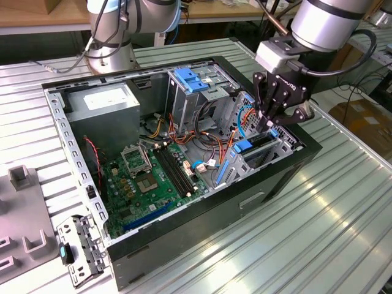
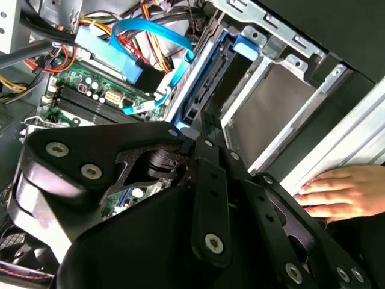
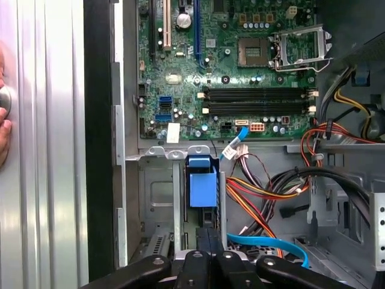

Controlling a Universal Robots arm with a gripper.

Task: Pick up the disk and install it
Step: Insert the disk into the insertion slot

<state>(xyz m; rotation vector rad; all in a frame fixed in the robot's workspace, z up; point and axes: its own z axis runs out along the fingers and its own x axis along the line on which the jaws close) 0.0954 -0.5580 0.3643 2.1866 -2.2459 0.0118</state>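
Hand point(image 3: 206, 241) at disk point(image 3: 201, 188), cables point(image 3: 264, 186) alongside

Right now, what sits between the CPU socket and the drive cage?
The black memory slots lie between the CPU socket and the drive cage, seen in the first wrist view.

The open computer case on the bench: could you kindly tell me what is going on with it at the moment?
A robot arm is at work fitting the disk into the computer case. Its pincer reaches down to the drive cage at the case's end on the exterior view's right, where the disk stands on edge in a slot, blue rails showing. A person's hand rests on the table beside the case.
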